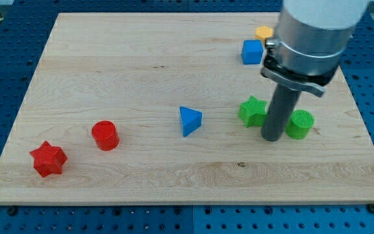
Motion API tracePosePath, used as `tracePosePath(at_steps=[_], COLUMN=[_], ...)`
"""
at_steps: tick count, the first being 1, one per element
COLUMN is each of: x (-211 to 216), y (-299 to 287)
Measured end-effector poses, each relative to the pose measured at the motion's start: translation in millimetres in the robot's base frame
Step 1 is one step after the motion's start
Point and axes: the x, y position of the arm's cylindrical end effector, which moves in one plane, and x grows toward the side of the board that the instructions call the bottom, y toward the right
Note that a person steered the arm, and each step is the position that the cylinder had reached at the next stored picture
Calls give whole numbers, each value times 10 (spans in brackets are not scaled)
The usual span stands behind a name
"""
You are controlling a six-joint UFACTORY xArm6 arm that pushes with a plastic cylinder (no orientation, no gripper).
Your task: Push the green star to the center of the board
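Note:
The green star [252,110] lies on the wooden board [141,65], right of the middle. My tip [272,138] rests on the board just to the star's lower right, close to or touching it. A green cylinder [299,124] sits right beside the rod on its right. The rod stands between the star and the cylinder.
A blue triangle [189,121] lies near the board's middle, left of the star. A blue cube [252,51] and a yellow block [263,32] sit at the upper right, partly behind the arm. A red cylinder [105,135] and a red star [49,159] lie at the lower left.

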Motion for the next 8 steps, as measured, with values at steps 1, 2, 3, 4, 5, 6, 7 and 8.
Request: tracePosePath(at_steps=[1, 2, 3, 4, 5, 6, 7, 8], x=[-33, -140, -281, -398, -411, -458, -627, -647], y=[92, -115, -371, -511, -371, -101, -289, -625])
